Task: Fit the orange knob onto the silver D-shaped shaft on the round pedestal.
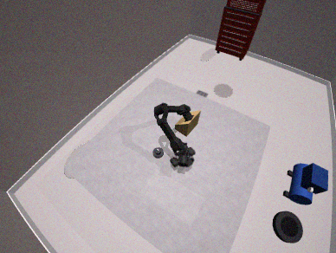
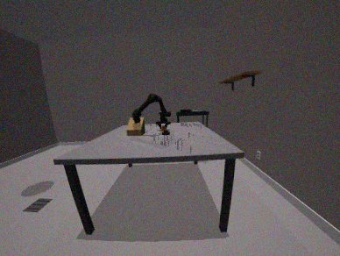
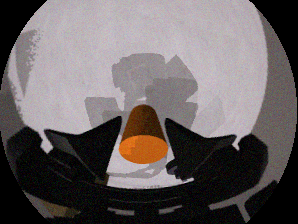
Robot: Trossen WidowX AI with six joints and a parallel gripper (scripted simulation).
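Note:
The orange knob (image 2: 163,128) (image 3: 143,149) stands upright between the fingers; in the top view the gripper hides it. My gripper (image 1: 182,161) (image 3: 144,120) points down and is part-way open. Its fingers stand on both sides of the knob, with a narrow gap showing on each side in the wrist view. The dark round pedestal (image 1: 158,152) (image 2: 166,132) stands beside the gripper, to its left in the top view. In the wrist view it is mostly hidden by the right finger. The shaft's flat side and the knob's hole cannot be made out.
The arm rises from a tan wooden block (image 1: 188,124) (image 2: 136,127) on the grey table (image 2: 145,160). A blue machine (image 1: 300,184), a black round object (image 1: 287,226) and a dark red rack (image 1: 239,30) stand away from the table.

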